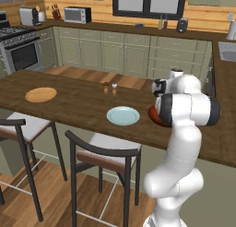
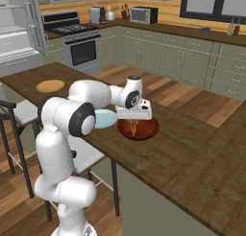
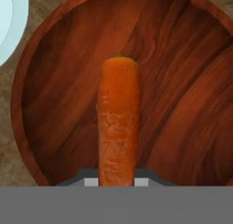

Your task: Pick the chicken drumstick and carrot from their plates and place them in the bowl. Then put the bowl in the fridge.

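While bent low over bowl (image 2: 144,129) | gripper (image 2: 135,121) points down | jaws clamp carrot (image 3: 118,123)

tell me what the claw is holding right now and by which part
The claw holds the carrot by one end, which end cannot be told; the rest juts out over the reddish-brown bowl.

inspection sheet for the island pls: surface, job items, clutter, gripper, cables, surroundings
Surface: dark wooden counter.
Job's things: carrot held over the bowl; pale blue plate and tan plate bare; drumstick not made out.
Clutter: two small shakers.
Grippers: gripper shut on carrot, over the bowl.
Cables: nothing seen.
Surroundings: stools, stove, fridge.
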Tool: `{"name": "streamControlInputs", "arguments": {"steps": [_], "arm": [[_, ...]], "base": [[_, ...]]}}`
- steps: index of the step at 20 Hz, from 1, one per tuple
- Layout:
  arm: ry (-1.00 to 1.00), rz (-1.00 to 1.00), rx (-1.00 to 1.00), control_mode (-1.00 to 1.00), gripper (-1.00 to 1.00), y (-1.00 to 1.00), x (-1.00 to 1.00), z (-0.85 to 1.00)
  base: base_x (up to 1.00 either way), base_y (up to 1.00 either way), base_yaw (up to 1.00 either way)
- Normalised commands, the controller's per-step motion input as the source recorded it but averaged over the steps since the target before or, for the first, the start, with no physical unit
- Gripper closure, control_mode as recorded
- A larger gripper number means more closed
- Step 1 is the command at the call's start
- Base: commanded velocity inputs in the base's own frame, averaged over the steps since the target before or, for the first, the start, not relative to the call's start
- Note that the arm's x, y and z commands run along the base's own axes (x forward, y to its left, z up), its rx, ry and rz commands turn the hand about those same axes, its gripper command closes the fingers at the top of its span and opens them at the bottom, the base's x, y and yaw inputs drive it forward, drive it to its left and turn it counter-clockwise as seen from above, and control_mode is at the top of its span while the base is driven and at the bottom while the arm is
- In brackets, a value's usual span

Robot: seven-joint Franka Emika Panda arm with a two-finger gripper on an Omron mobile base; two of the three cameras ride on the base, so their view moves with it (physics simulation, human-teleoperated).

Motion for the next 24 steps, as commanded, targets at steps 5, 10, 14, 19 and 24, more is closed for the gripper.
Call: {"name": "streamControlInputs", "arguments": {"steps": [5, 10, 14, 19, 24], "arm": [[0.03, 0.0, 0.0, -1.0, 1.0, -0.01, 0.0, -0.2], [0.0, 0.0, 0.0, -1.0, -1.0, -0.02, -0.05, -0.31], [0.0, 0.0, 0.0, -1.0, -1.0, 0.0, 0.0, -0.01], [-0.02, -0.01, 0.01, -1.0, -1.0, -0.02, -0.13, 0.22], [-0.01, -0.23, 0.04, -1.0, -1.0, -0.28, -0.58, 0.4]], "base": [[0.0, 0.0, 0.0], [0.0, 0.0, 0.0], [0.0, 0.0, 0.0], [0.0, 0.0, 0.0], [0.0, 0.0, 0.0]]}}
